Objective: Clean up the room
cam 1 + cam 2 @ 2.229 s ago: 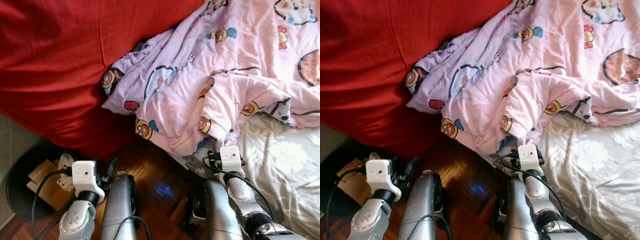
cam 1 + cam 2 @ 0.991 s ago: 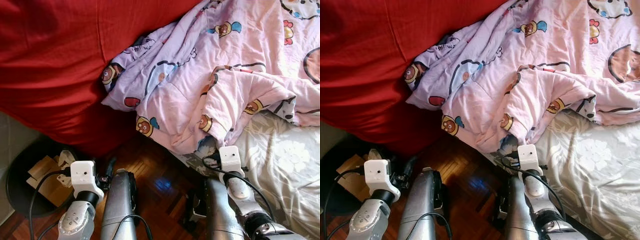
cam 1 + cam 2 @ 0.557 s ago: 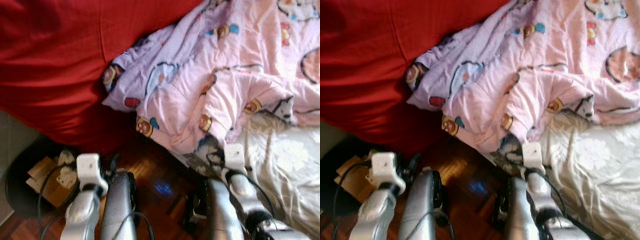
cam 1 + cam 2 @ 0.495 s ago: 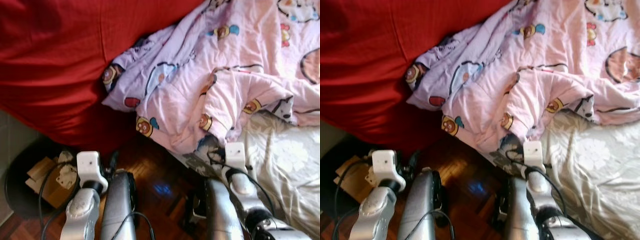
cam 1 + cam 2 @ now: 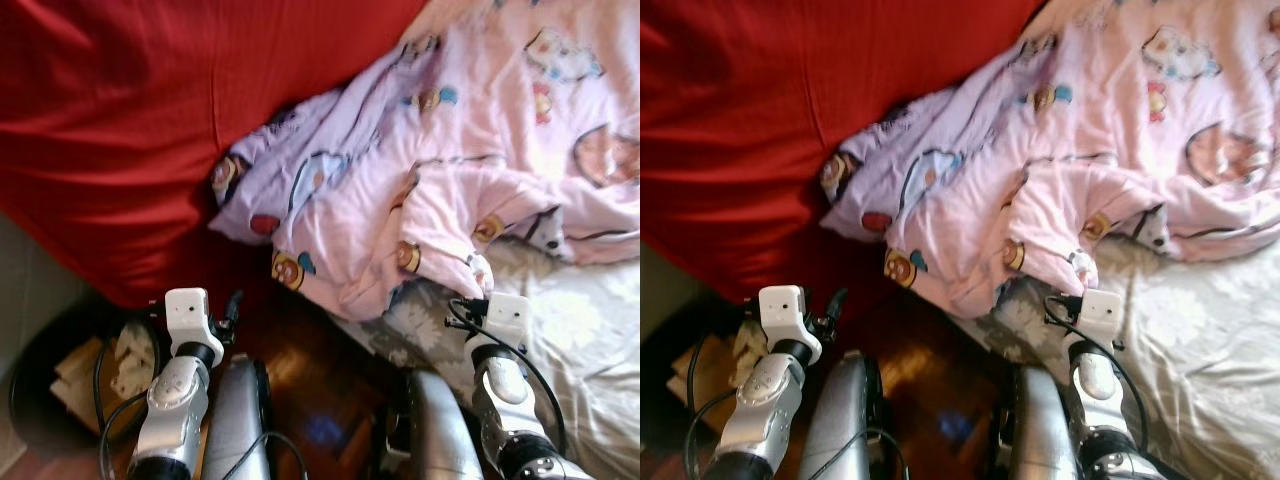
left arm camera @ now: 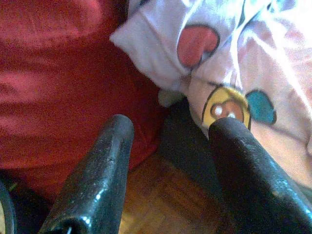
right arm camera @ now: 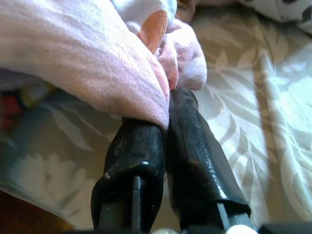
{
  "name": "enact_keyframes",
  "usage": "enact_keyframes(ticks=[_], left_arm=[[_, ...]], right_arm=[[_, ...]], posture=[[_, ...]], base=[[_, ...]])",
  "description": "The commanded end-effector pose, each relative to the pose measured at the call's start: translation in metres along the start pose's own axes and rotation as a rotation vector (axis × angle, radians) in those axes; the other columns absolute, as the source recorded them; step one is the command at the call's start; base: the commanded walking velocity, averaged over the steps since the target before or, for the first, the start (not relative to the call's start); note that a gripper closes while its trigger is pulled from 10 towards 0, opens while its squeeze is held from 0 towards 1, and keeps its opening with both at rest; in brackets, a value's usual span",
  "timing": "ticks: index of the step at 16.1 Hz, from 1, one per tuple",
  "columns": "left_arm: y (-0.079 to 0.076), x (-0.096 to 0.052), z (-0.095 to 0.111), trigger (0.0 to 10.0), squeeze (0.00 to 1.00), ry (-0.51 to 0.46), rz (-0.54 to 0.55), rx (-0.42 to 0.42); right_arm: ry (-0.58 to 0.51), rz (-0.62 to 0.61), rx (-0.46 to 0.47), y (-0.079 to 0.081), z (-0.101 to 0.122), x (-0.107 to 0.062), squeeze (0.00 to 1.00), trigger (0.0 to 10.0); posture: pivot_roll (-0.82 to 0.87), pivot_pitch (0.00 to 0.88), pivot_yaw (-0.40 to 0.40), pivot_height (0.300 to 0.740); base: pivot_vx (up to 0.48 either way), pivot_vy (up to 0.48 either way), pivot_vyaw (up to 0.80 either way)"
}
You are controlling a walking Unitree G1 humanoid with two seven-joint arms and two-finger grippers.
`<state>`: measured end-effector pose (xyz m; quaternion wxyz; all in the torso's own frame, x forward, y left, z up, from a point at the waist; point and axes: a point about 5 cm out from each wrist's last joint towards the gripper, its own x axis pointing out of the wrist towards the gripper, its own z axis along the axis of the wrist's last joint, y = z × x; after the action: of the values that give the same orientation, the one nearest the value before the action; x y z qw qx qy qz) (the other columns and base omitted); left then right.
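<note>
With head camera angled down over bed edge, pink cartoon-print blanket (image 5: 440,170) lies crumpled across upper right of bed, spilling toward near edge. Overlaps red cover (image 5: 120,120) on left, rests on pale floral sheet (image 5: 580,340) on right. Lowest fold hangs over bed edge just above dark wood floor (image 5: 320,390).

Right gripper (image 7: 168,122) at blanket's near fold, over floral sheet; fingers (image 7: 190,161) pressed together, pinching fold of pink fabric between tips. Fabric bunches over and around finger ends in right wrist view. White wrist block of right arm (image 5: 505,320) sits just below that fold in head views, black cable looping beside it.

Left gripper (image 6: 168,146) spread apart, holding nothing, hovering low beside bed edge; aims at gap where red cover meets blanket corner. Two black fingers (image 6: 97,175) frame wood floor, red cover on one side, blanket's yellow-and-blue cartoon patch (image 6: 226,107) near other fingertip. Not touching fabric as far as visible. White wrist block of left arm (image 5: 187,312) stands near foot of red cover.

Dark round bin (image 5: 40,400) on floor at far left, with cardboard and pale scraps (image 5: 130,355) inside, just beside left arm. Lower part of head views slightly blurred.
</note>
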<state>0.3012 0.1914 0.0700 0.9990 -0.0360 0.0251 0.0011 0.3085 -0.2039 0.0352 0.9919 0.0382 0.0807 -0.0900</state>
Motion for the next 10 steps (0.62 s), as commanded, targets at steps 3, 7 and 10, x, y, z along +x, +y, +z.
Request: enact_keyframes(ticks=[3,7,10], left_arm=[[0.005,0.001,-0.01,10.0,0.0,0.018,0.014,0.011],[0.009,0.001,-0.016,10.0,0.0,0.033,0.019,0.017],[0.013,-0.003,-0.024,10.0,0.0,0.056,0.026,0.021]], right_arm=[[-0.024,0.008,0.05,-0.003,-0.002,-0.005,0.0,10.0],[-0.021,0.02,0.055,0.003,0.001,-0.002,0.0,10.0],[-0.02,0.019,0.062,0.004,-0.001,-0.003,0.0,10.0]], posture=[[0.06,0.133,0.016,0.61],[0.07,0.112,0.022,0.66],[0.06,0.107,0.028,0.69]], base=[[0.0,0.0,0.0],[0.0,0.0,0.0],[0.0,0.0,0.0]])
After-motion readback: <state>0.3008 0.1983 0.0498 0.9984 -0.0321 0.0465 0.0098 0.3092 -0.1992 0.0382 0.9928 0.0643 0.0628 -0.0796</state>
